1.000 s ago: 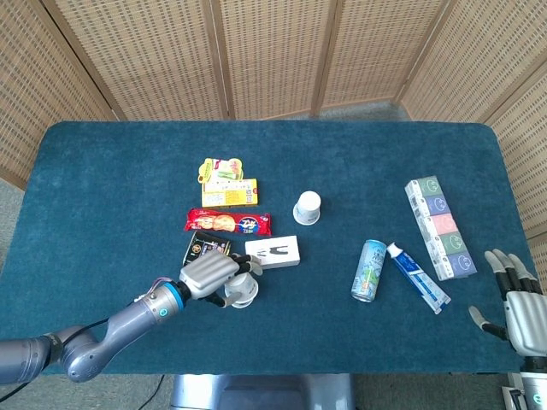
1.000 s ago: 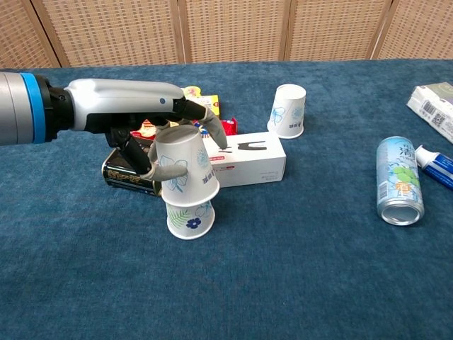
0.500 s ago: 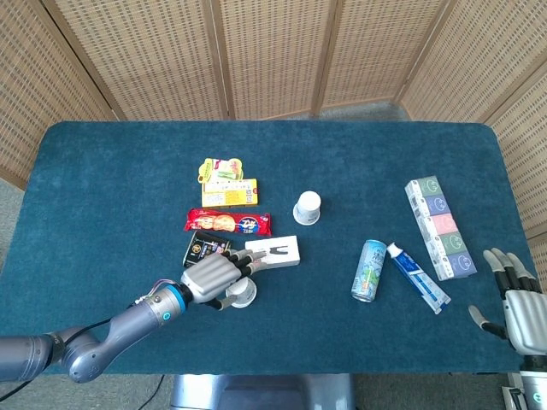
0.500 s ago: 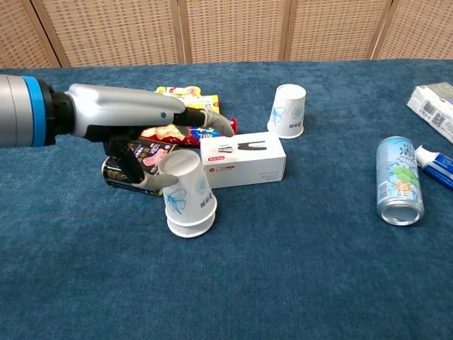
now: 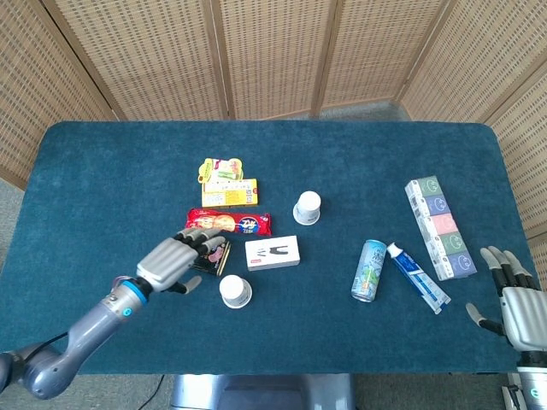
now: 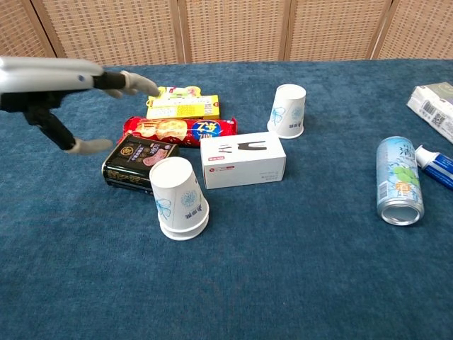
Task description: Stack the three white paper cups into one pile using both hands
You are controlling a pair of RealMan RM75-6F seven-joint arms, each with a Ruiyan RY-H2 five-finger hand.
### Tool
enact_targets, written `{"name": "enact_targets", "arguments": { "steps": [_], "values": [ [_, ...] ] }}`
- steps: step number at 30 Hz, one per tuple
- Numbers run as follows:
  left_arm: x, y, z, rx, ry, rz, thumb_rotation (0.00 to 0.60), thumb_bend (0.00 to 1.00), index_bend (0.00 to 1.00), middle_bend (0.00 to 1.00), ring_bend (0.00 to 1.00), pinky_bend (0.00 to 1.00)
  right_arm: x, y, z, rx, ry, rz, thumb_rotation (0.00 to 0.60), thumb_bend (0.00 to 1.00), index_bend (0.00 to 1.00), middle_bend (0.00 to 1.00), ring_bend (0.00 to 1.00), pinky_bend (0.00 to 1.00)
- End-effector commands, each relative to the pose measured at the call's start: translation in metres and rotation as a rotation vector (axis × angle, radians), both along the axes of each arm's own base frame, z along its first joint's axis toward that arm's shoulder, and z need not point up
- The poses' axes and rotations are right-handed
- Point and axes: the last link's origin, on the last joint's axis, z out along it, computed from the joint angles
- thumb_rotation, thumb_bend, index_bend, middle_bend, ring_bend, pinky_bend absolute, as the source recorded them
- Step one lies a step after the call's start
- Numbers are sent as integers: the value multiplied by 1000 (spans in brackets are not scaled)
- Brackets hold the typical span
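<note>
We see both left hand [image 5: 175, 259] and right hand [image 5: 518, 301] open, empty; grabbing third cup [image 6: 288, 110] carelessly could topple nested pair [image 6: 178, 197].

Looks like a staged robot test room rather than a home. Enclosed at the far side by woven rattan folding screens [image 5: 273, 51]. Centred on a table [image 5: 102, 171] draped in blue cloth, strewn with unrelated groceries: snack packets [image 5: 228, 223], a drink can [image 5: 369, 270], toothpaste [image 5: 418, 278], paper cups [image 5: 308, 207].
</note>
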Motion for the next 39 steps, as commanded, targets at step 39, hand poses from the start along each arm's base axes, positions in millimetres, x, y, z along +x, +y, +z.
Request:
{"name": "enact_targets", "arguments": {
  "steps": [39],
  "values": [
    [-87, -52, 105, 237, -13, 218, 600, 477, 26, 0, 0, 103, 137, -154, -82, 375, -63, 301, 600, 279, 0, 0, 0, 193]
  ]
}}
